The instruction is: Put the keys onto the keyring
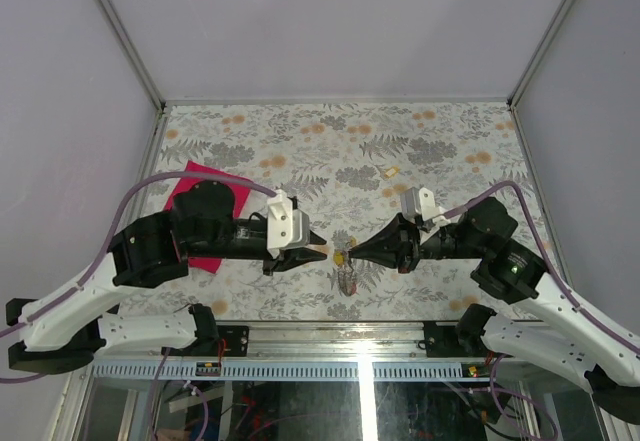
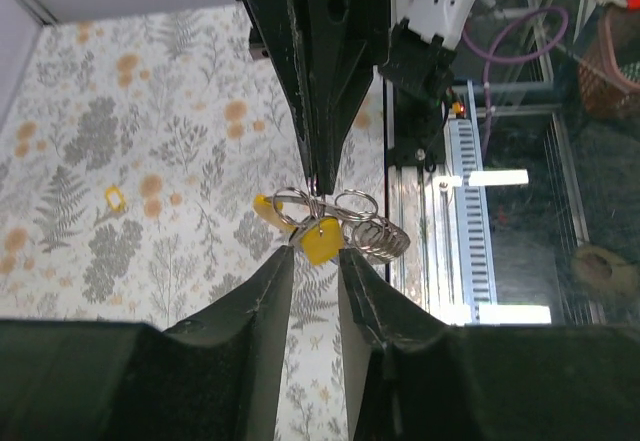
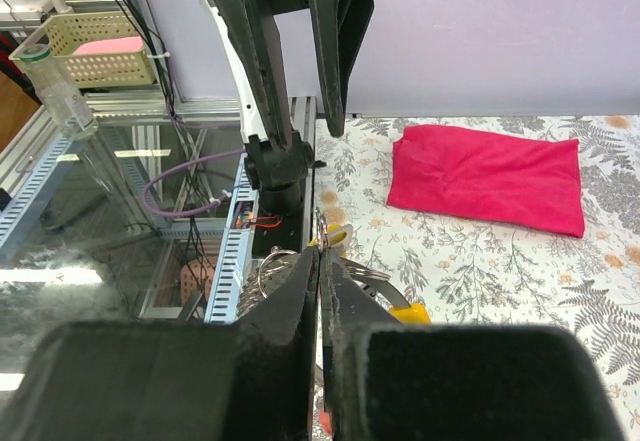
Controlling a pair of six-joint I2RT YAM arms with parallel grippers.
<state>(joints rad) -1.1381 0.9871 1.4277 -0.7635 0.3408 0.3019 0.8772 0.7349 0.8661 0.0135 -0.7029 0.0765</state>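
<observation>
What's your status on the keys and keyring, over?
Left gripper open, tips by the keys. Right gripper shut on them. Keyring against the bunch. Red cloth well clear, nothing blocking.

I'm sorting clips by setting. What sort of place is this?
Most likely a robotics lab test cell: plain pale walls box in the floral-covered table, both arms are mounted on an aluminium rail at its edge, and a storage basket sits on metal framing beyond it.
</observation>
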